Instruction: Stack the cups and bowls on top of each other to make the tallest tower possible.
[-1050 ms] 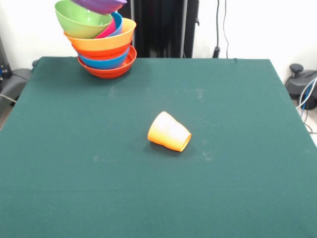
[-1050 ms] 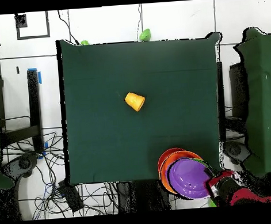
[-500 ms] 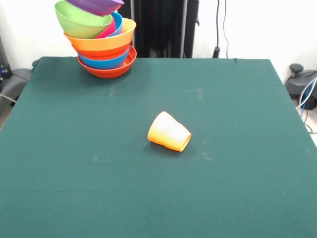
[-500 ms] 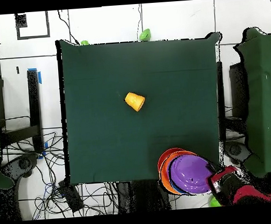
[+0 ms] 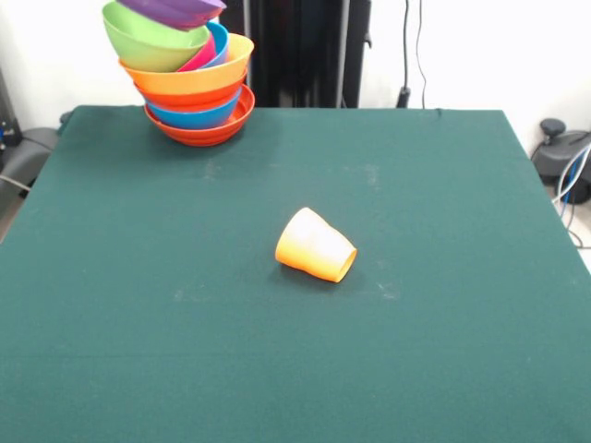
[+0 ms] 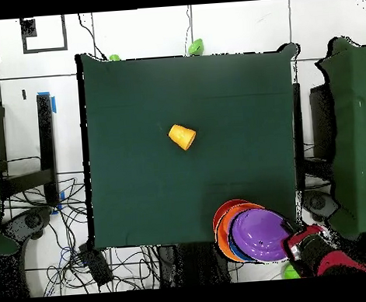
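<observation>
overhead view shows the red and black gripper (image 6: 302,250) beside the large purple plastic bowl (image 6: 260,234) topping the leaning tower of nested glossy bowls (image 5: 189,78) at the green table's (image 5: 295,369) corner; whether its jaws are clenched cannot be told. the small orange plastic tumbler (image 5: 315,245) lies tipped mid-table.

glossy plastic bowls (image 5: 189,83); matt, seemingly cloth table cover (image 5: 295,351).

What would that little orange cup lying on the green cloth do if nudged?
The orange cup lies on its side on the table, so it would probably roll, curving because it tapers. It looks like thin smooth plastic: likely light, and perhaps slippery to grip.
</observation>
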